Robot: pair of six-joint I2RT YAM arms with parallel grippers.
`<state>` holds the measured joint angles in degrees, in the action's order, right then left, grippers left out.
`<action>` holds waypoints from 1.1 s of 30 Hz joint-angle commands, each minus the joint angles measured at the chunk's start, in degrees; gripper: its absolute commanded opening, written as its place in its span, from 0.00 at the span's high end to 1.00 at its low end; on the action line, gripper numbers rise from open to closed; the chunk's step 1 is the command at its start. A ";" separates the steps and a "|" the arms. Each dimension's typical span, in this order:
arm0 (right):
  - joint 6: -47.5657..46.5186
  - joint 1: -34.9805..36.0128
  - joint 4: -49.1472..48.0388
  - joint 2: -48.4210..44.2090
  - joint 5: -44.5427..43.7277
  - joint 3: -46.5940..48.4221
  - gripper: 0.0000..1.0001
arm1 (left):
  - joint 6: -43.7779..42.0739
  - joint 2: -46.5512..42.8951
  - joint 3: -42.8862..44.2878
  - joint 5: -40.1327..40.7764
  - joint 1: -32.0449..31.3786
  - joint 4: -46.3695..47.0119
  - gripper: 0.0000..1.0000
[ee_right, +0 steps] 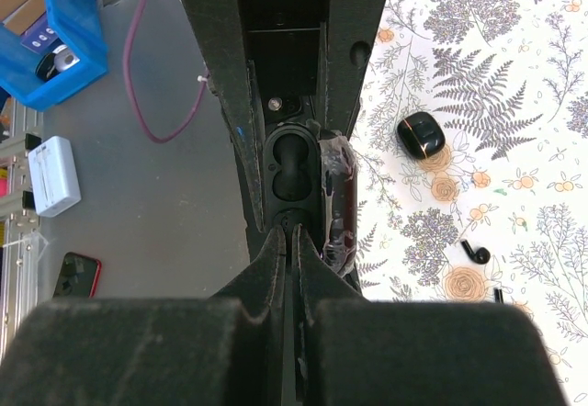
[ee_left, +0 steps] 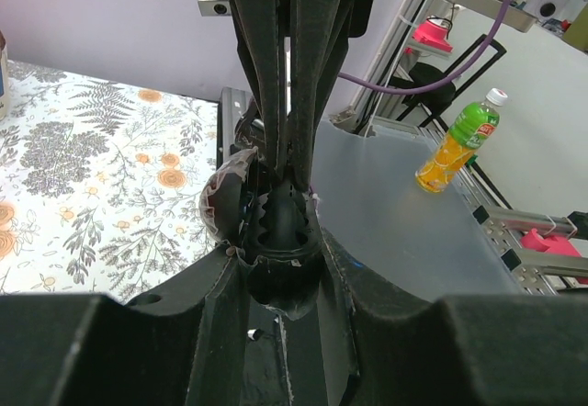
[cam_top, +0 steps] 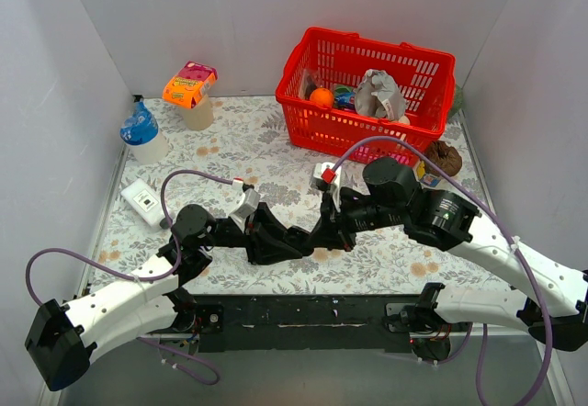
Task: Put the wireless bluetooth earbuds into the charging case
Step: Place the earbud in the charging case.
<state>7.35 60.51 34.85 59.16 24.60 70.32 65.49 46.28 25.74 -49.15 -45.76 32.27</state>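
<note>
My left gripper (cam_top: 292, 239) is shut on the open black charging case (ee_right: 290, 172) and holds it above the table's front edge; its taped lid (ee_right: 336, 195) hangs open to one side. My right gripper (ee_right: 292, 233) is shut, with its tips at one socket of the case. In the left wrist view the right fingers (ee_left: 262, 103) come down into the case between the left gripper (ee_left: 280, 259). A tiny black earbud (ee_right: 476, 253) lies on the floral cloth. The top view hides the case behind both grippers.
A black oval piece (ee_right: 421, 134) lies on the cloth near the loose earbud. A red basket (cam_top: 367, 89) of items stands at the back right. A white box (cam_top: 144, 199), a blue-capped bottle (cam_top: 142, 133) and an orange-lidded cup (cam_top: 191, 89) stand on the left.
</note>
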 commanded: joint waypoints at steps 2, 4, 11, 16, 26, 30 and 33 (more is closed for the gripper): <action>0.55 1.01 -1.19 0.87 0.10 -0.98 0.99 | -0.10 -1.19 -0.16 0.98 -0.39 3.68 1.00; 0.47 1.10 -0.93 0.96 -0.60 -1.07 0.99 | -0.10 -1.37 -0.34 1.07 -0.39 3.94 1.00; 1.43 1.10 0.75 -0.36 -5.17 0.95 0.66 | -0.54 -1.46 -0.51 1.42 -0.39 3.59 1.00; 2.14 1.10 2.23 -0.97 -7.89 5.52 0.57 | -0.54 -1.72 -1.39 1.86 -0.39 3.41 1.00; 2.92 1.10 2.06 -3.70 -23.01 7.46 0.66 | -1.33 -2.78 -1.39 2.83 -0.39 1.57 1.00; 4.24 1.10 1.63 -0.63 -24.07 6.23 0.80 | -1.86 -3.13 -1.04 3.53 -0.47 0.51 1.00; 4.69 1.01 0.92 0.95 -22.06 5.17 0.82 | -2.47 -3.48 -0.78 3.97 -0.47 -0.72 1.00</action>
<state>10.76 61.60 37.45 57.25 3.57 76.71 64.62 44.16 24.36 -46.63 -45.93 32.91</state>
